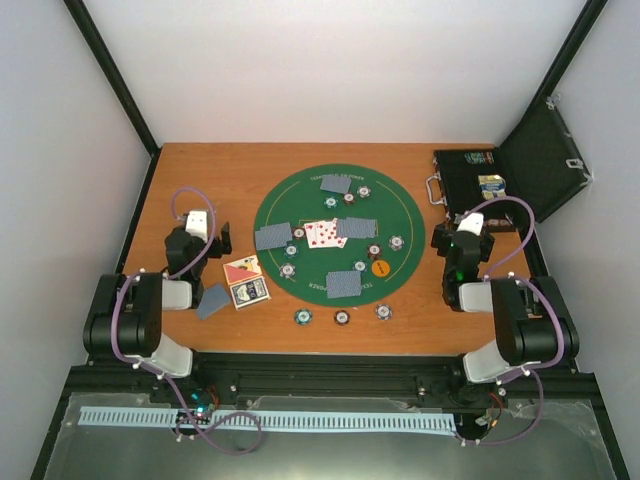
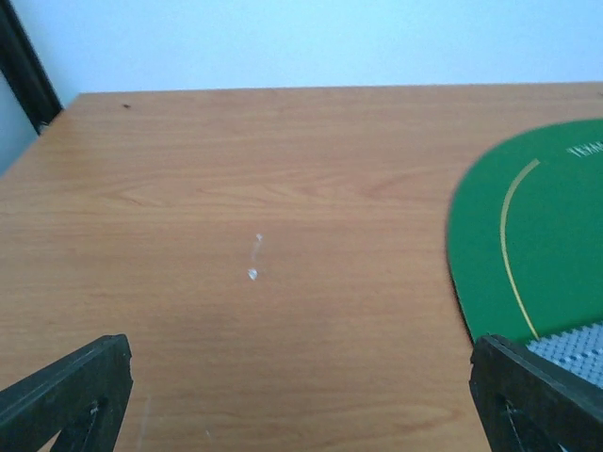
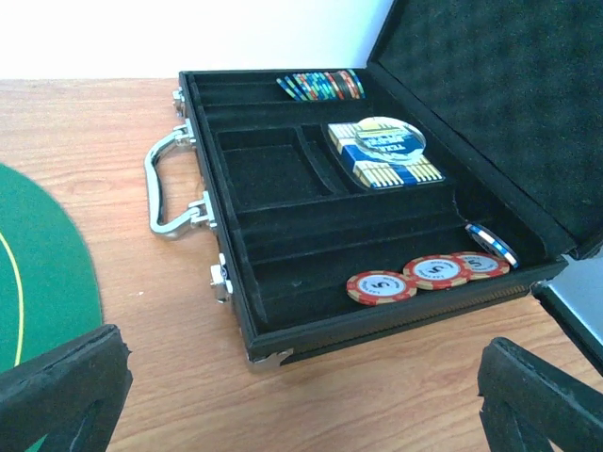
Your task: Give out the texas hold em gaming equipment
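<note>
Playing cards (image 1: 343,284) with blue-grey backs lie at four spots on the green felt mat (image 1: 300,205), around a face-up fan (image 1: 320,233). A stray card (image 1: 213,300) sits on the table (image 1: 180,170) beside a card box (image 1: 248,292). Poker chips (image 1: 288,270) and an orange disc (image 1: 380,268) dot the mat, and three loose chips (image 1: 342,318) lie just off its near edge. The mat's lettering is too small to read from above.

From the left wrist, the left gripper (image 2: 301,377) hangs wide open and empty over bare wood. The mat edge at right reads "TEXA".

From the right wrist, the right gripper (image 3: 306,377) is equally wide and empty, facing the black case (image 3: 236,282). Inside, stacked chips (image 3: 320,85) stand on edge and red chips (image 3: 381,285), apparently marked 5, lie flat. The print on a blue-and-yellow pack (image 3: 405,169) is unreadable.

Cards look thin, light and slick, so they are best pinched at an edge. Chips are stiff and suit a grip across the rim.
</note>
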Controlling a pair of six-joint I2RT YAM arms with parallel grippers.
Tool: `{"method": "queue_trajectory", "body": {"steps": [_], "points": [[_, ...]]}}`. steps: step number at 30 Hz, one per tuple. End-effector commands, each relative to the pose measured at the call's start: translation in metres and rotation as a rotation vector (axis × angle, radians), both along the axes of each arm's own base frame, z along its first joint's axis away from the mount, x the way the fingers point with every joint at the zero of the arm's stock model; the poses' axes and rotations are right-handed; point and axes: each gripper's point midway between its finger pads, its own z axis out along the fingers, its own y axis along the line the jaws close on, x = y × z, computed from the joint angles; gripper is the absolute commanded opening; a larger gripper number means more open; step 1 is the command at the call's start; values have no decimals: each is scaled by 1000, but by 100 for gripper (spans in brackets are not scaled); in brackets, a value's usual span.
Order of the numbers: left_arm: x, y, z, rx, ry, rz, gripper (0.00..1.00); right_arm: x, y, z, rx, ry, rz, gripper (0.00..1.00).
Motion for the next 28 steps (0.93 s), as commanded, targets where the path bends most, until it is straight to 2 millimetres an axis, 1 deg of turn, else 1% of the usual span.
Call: {"method": "queue_trajectory", "body": {"steps": [1, 2, 3, 4, 5, 6, 7, 8, 9, 13, 28], "points": [[16, 17, 20, -19, -58, 113, 100, 11, 9, 20, 26, -81, 86, 100], [16, 18, 21, -18, -61, 114, 100, 7, 25, 15, 16, -88, 195, 100], [15, 18, 21, -19, -62, 114, 100, -5, 48, 24, -45, -183, 319, 100], [15, 17, 21, -19, -61, 114, 100, -10, 49, 33, -65, -220, 310, 100], [15, 18, 21, -19, -62, 114, 100, -6, 47, 21, -39, -145, 320, 100], [15, 17, 21, -19, -63, 114, 100, 3, 40, 21, -15, -145, 283, 100], [15, 18, 21, -19, -63, 113, 100, 8, 29, 12, 17, -93, 247, 100], [15, 18, 22, -19, -63, 115, 100, 10, 29, 15, 45, -106, 277, 100], [15, 18, 21, -20, -61, 114, 100, 10, 30, 12, 47, -92, 284, 100], [15, 18, 21, -20, -60, 115, 100, 11, 33, 14, 46, -90, 298, 100], [16, 18, 21, -20, -60, 116, 100, 11, 33, 13, 45, -86, 301, 100]]}}
